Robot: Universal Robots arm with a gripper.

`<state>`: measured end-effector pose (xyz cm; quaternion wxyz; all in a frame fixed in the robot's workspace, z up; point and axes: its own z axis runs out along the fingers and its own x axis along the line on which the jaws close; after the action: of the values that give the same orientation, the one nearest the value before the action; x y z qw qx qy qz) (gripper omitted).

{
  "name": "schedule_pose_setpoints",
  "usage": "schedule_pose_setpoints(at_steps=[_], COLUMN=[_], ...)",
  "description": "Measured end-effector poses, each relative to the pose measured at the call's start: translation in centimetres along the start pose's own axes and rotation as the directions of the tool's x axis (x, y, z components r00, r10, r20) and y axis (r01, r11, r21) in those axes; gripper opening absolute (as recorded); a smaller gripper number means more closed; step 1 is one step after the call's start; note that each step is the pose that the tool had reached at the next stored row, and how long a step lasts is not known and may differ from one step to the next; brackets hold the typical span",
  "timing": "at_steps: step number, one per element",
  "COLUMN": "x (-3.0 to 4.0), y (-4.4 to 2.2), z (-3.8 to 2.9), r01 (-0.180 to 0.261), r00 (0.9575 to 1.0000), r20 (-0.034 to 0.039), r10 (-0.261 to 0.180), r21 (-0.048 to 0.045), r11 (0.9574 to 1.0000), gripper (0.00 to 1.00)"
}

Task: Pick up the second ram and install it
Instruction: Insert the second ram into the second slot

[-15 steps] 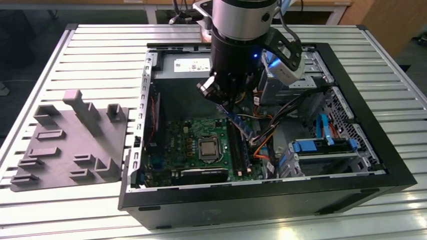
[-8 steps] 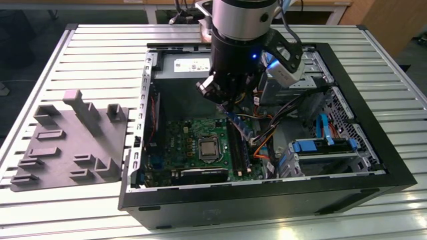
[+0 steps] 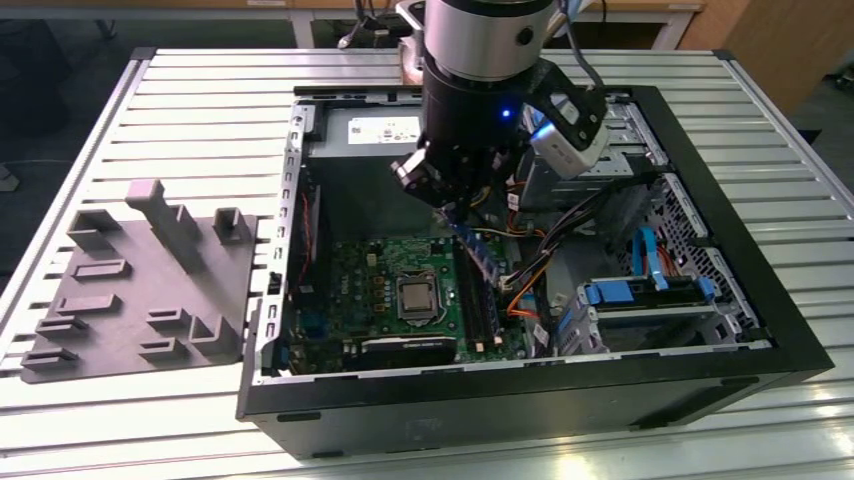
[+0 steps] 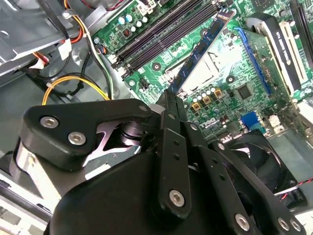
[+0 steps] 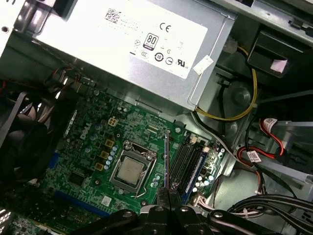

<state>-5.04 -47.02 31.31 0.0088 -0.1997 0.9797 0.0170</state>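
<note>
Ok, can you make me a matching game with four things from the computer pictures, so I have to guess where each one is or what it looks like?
Things:
1. second ram
2. processor chip
3. foam tray
4. power supply

Clues:
A. grey, lying on the table outside the computer case
B. metal box with a white label
C. gripped in the tool, above the motherboard
D. silver square in the middle of the motherboard

Pairs: 1-C, 2-D, 3-A, 4-B.

table (image 3: 187,100): pale metal slats | behind: wooden furniture (image 3: 767,40) | glare on near slats
</note>
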Motion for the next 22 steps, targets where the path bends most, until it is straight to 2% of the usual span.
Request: schedule_pose_setpoints(at_steps=[7, 13, 16, 22], x=[0.00, 0.00, 0.00, 0.00], y=[0.00, 0.00, 0.00, 0.00], z=[0.00, 0.02, 0.03, 0.05], r01=[-0.049, -0.103, -0.134, -0.203], r00=[0.9988, 0.9947, 0.9910, 0.9791], r20=[0.0015, 0.0031, 0.0042, 0.0065], r10=[0.049, 0.103, 0.134, 0.203], r21=[0.0012, 0.0024, 0.0030, 0.0043], r11=[0.9988, 0.9947, 0.9910, 0.9791], gripper=[0.12, 0.12, 0.12, 0.12])
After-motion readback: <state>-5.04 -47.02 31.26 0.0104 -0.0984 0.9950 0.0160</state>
